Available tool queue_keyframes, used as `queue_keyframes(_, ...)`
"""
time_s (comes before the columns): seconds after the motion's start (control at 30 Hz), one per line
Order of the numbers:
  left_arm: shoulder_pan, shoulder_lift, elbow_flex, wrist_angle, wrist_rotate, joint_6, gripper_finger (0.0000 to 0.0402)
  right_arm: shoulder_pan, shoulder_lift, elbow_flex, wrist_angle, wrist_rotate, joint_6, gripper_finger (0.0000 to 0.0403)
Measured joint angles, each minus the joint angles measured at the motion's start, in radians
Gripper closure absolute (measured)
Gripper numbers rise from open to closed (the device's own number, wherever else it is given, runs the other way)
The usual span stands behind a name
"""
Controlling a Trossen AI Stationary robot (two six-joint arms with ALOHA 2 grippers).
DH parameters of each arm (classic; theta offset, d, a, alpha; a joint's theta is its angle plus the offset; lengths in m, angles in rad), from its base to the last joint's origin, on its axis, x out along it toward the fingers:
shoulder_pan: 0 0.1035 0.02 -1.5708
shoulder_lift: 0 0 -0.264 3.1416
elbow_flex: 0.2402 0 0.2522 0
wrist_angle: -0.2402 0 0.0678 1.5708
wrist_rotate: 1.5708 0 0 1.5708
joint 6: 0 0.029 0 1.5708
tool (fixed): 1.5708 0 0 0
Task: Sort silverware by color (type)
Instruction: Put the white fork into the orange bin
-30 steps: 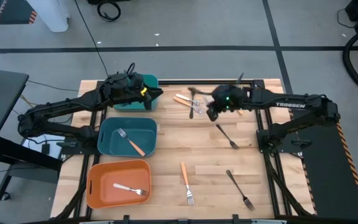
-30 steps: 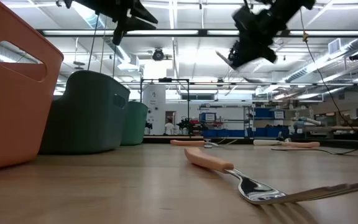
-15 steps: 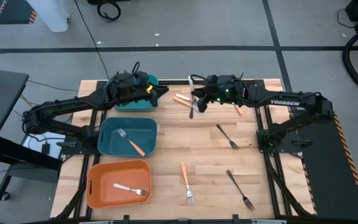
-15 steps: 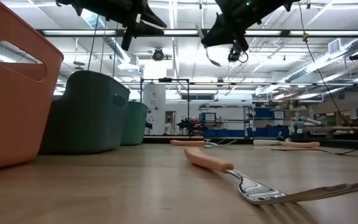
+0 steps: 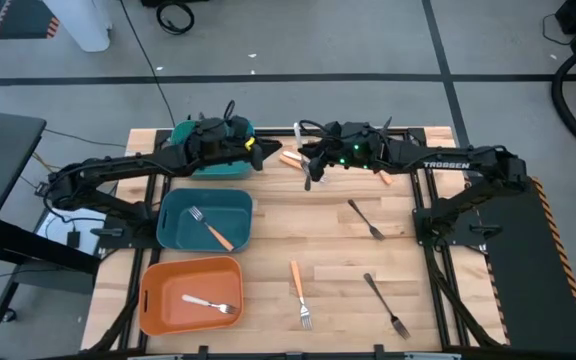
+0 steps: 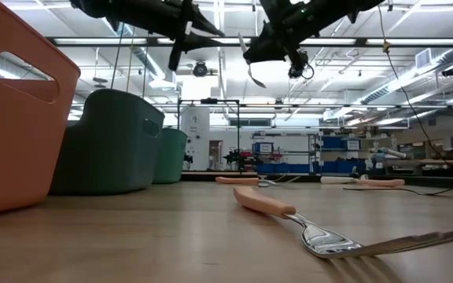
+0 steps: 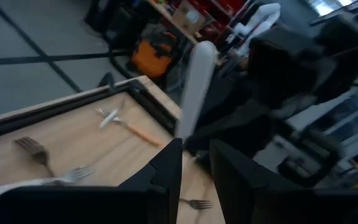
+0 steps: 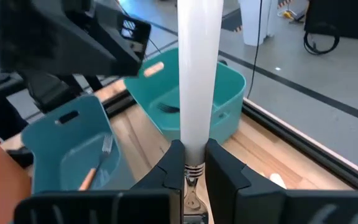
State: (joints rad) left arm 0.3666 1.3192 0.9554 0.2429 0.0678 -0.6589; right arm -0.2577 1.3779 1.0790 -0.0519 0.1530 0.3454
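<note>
A: Step in hand? Looks like a handover in mid-air. The right gripper (image 8: pixel 188 163) is clamped on a cream-handled fork (image 8: pixel 199 68), metal neck between the fingers, handle sticking out past the tips toward the left arm.

B: Agreed. The left gripper (image 7: pixel 194 165) hangs just short of that handle, fingers apart with a narrow gap, nothing between them. The cream handle stands just beyond its tips.

A: Next move, my guess: left closes in until the handle sits between its fingers, pinches, and only then should the right let go. Gap is tight, so alignment matters; a miss could knock the fork down.

B: Below and behind the left gripper sit three bins: a teal bin (image 5: pixel 213 160) at the table's far edge, a second teal bin (image 5: pixel 205 219) with an orange-handled fork inside, and an orange bin (image 5: pixel 190 295) holding a cream-handled one.

A: Surface: pale wooden table (image 5: pixel 328 250). Loose forks lie below and beyond the right gripper, two black, one orange-handled (image 5: pixel 299 291), more orange handles near the far edge.

B: Room: grey floor with dark lines, cables; workshop shelving beyond the table in the low view.
</note>
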Motion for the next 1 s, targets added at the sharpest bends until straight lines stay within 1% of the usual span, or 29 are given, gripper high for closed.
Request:
queue_keyframes(0.07, 0.000, 0.019, 0.001, 0.067, 0.027, -0.011, 0.0309, 0.000, 0.014, 0.000, 0.032, 0.000, 0.000, 0.0360)
queue_keyframes(0.17, -0.001, 0.043, 0.001, 0.107, 0.040, -0.017, 0.0305, 0.000, 0.023, 0.000, 0.044, 0.002, 0.001, 0.0360)
queue_keyframes(0.33, 0.004, 0.060, 0.001, 0.080, 0.036, -0.045, 0.0296, 0.000, 0.025, 0.000, 0.046, 0.009, 0.003, 0.0360)
queue_keyframes(0.4, 0.004, 0.073, 0.001, 0.104, 0.024, -0.041, 0.0296, 0.000, 0.028, 0.000, 0.051, 0.011, 0.003, 0.0360)
queue_keyframes(0.6, 0.007, 0.086, 0.001, 0.106, 0.011, -0.029, 0.0296, -0.006, 0.028, 0.000, 0.054, 0.038, 0.004, 0.0360)
queue_keyframes(0.9, 0.013, 0.103, 0.009, 0.130, 0.004, -0.032, 0.0297, -0.005, 0.028, 0.000, 0.059, 0.037, 0.055, 0.0360)
queue_keyframes(1.0, 0.012, 0.102, 0.024, 0.136, 0.004, -0.008, 0.0297, -0.005, 0.028, 0.000, 0.059, 0.038, 0.072, 0.0360)
